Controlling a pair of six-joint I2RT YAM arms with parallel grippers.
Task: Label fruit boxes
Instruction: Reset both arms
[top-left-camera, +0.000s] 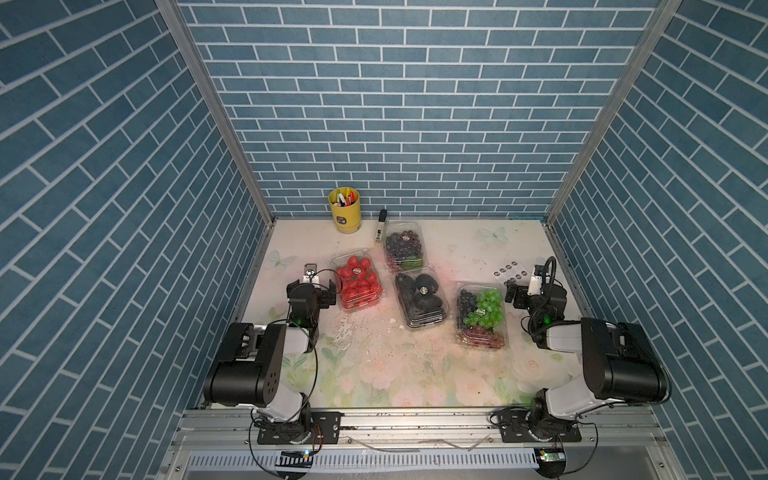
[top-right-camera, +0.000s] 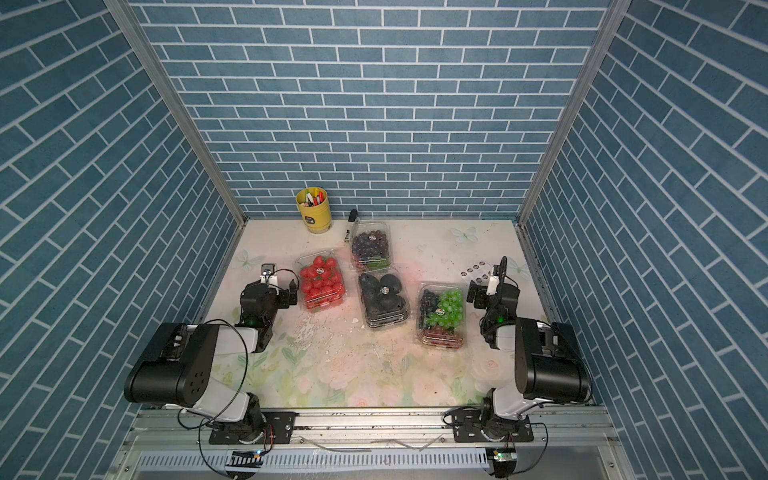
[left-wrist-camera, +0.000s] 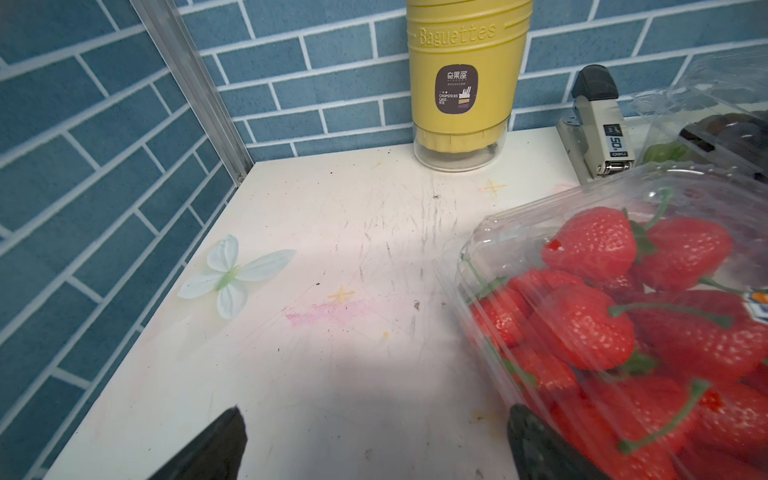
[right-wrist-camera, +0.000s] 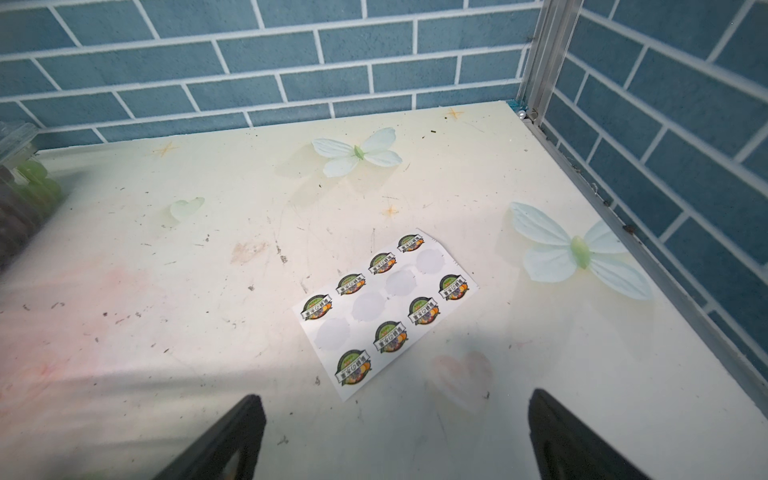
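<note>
I see four fruit boxes (top-left-camera: 422, 297) mid-desk (top-left-camera: 415, 374), each lid bearing a round sticker I cannot read. The cup (left-wrist-camera: 461, 79) reads "Baguettes", the stapler (left-wrist-camera: 598, 124) "deli". Left fingers (left-wrist-camera: 220, 444) are spread and empty just beside the strawberry box (left-wrist-camera: 623, 324). Right fingers (right-wrist-camera: 232, 436) are spread and empty near the sticker sheet (right-wrist-camera: 386, 311).

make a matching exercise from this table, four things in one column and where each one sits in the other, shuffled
Things
1. strawberry box
2. sticker sheet
3. yellow pen cup
4. mixed grape box

Places
A. at the back wall
B. between the black fruit box and the right gripper
C. beside the open left gripper
D. lying flat just ahead of the right gripper

Pairs: 1-C, 2-D, 3-A, 4-B
</note>
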